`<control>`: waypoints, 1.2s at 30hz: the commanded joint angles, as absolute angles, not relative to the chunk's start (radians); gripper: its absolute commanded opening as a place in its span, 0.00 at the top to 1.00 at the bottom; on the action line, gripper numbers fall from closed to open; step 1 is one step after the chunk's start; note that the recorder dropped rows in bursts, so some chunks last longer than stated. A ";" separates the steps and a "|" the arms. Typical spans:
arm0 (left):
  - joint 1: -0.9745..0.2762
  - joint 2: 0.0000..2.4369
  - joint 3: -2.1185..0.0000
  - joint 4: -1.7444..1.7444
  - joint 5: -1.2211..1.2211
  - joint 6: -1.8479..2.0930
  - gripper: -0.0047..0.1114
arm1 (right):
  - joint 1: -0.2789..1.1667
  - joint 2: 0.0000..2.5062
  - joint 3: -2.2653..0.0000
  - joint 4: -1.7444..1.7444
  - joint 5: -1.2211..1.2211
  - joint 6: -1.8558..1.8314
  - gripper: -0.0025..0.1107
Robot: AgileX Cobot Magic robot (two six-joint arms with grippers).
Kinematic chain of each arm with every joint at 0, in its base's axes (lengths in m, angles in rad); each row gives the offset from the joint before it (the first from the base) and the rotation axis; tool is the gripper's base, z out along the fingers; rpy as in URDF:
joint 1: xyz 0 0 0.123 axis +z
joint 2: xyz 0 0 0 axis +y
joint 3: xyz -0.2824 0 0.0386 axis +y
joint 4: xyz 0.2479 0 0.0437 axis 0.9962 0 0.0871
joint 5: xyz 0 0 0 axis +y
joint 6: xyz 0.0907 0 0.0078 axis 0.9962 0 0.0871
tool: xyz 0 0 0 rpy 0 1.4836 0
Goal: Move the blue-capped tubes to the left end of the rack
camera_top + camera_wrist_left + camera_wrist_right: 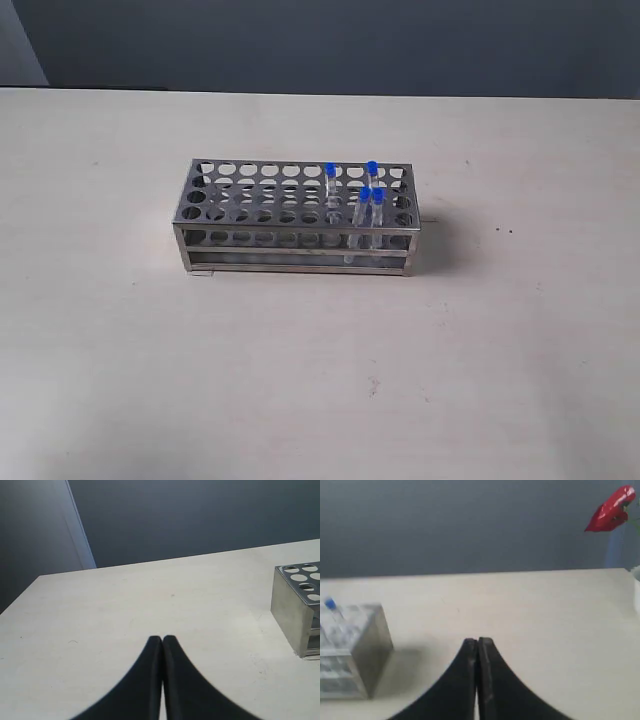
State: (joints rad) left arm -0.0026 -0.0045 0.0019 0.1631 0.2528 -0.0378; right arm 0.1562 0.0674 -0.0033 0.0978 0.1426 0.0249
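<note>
Left jaws: pressed together, gripping nothing; one end of the rack (289,610) stands well apart from them. Right jaws: likewise pressed together and empty, with the rack's other end well apart and one blue cap (329,602) showing. In the exterior view the shiny steel rack sits at frame centre on the pale surface (300,380). Four clear blue-capped tubes (364,205) stand upright in its right end; the left holes are open. Bare surface surrounds the rack.

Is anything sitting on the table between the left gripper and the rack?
Nothing: in the left wrist view only bare tabletop lies between the shut left gripper and the rack.
</note>
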 commanded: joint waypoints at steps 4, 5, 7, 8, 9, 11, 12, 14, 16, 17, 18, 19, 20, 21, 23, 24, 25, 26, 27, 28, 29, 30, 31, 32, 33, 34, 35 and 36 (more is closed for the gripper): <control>-0.009 0.000 0.000 0.162 0.239 -0.041 0.96 | 0.152 0.061 0.000 0.663 -0.095 0.187 0.98; -0.009 0.000 0.000 0.162 0.239 -0.041 0.96 | 0.152 0.061 0.000 0.663 -0.079 0.187 0.98; -0.009 0.000 0.000 0.162 0.239 -0.041 0.96 | 0.152 0.061 0.000 0.663 -0.050 0.187 0.98; -0.009 0.000 0.000 0.162 0.239 -0.041 0.96 | 0.152 0.061 -0.060 0.627 -0.053 0.153 0.98; -0.009 0.000 0.000 0.162 0.239 -0.041 0.96 | 0.152 0.072 -0.132 0.526 -0.054 0.098 0.98; -0.009 0.000 0.000 0.162 0.239 -0.041 0.96 | 0.152 0.155 -0.334 0.331 -0.056 0.033 0.98; -0.009 0.000 0.000 0.162 0.239 -0.041 0.96 | 0.152 0.218 -0.422 0.253 -0.057 0.031 0.98; -0.009 0.000 0.000 0.162 0.239 -0.041 0.96 | 0.152 0.415 -0.616 0.047 -0.060 0.031 0.98; -0.009 0.000 0.000 0.162 0.239 -0.041 0.96 | 0.154 0.605 -0.771 -0.136 -0.096 0.031 0.98; -0.009 0.000 0.000 0.162 0.239 -0.041 0.96 | 0.172 0.702 -0.825 -0.195 -0.108 0.039 0.98; -0.009 0.000 0.000 0.162 0.239 -0.041 0.96 | 0.186 0.744 -0.842 -0.202 -0.104 0.054 0.98; -0.009 0.000 0.000 0.162 0.239 -0.041 0.96 | 0.213 0.809 -0.850 -0.204 -0.104 0.062 0.98; -0.009 0.000 0.000 0.162 0.239 -0.041 0.96 | 0.234 0.853 -0.850 -0.204 -0.106 0.062 0.98; -0.009 0.000 0.000 0.162 0.239 -0.041 0.96 | 0.265 0.896 -0.845 -0.206 -0.109 0.062 0.98; -0.009 0.000 0.000 0.162 0.239 -0.041 0.96 | 0.329 1.023 -0.816 -0.231 -0.150 0.062 0.98; -0.009 0.000 0.000 0.162 0.239 -0.041 0.96 | 0.350 1.089 -0.793 -0.236 -0.193 0.062 0.98; -0.009 0.000 0.000 0.162 0.239 -0.041 0.96 | 0.374 1.153 -0.768 -0.238 -0.283 0.062 0.98; -0.009 0.000 0.000 0.162 0.239 -0.041 0.96 | 0.388 1.218 -0.746 -0.238 -0.351 0.071 0.98; -0.009 0.000 0.000 0.162 0.239 -0.041 0.96 | 0.401 1.269 -0.731 -0.238 -0.419 0.092 0.98; -0.009 0.000 0.000 0.162 0.239 -0.041 0.96 | 0.417 1.344 -0.718 -0.238 -0.513 0.133 0.98; -0.009 0.000 0.000 0.162 0.239 -0.041 0.96 | 0.425 1.392 -0.714 -0.242 -0.563 0.154 0.98; -0.009 0.000 0.000 0.162 0.239 -0.041 0.96 | 0.434 1.450 -0.715 -0.255 -0.607 0.175 0.98; -0.009 0.000 0.000 0.162 0.239 -0.041 0.96 | 0.438 1.503 -0.715 -0.279 -0.646 0.196 0.98; -0.009 0.000 0.000 0.162 0.239 -0.041 0.96 | 0.438 1.542 -0.715 -0.296 -0.684 0.210 0.98; -0.009 0.000 0.000 0.162 0.239 -0.041 0.96 | 0.438 1.588 -0.715 -0.332 -0.709 0.236 0.98; -0.009 0.000 0.000 0.162 0.239 -0.041 0.96 | 0.438 1.630 -0.720 -0.375 -0.731 0.253 0.97; -0.009 0.000 0.000 0.162 0.239 -0.041 0.96 | 0.438 1.669 -0.722 -0.423 -0.739 0.263 0.95; -0.009 0.000 0.000 0.162 0.239 -0.041 0.96 | 0.438 1.701 -0.727 -0.457 -0.739 0.264 0.90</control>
State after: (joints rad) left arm -0.0026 -0.0045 0.0019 0.1631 0.2528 -0.0378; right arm 0.4338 1.6166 -0.7200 -0.3524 -0.6790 0.2295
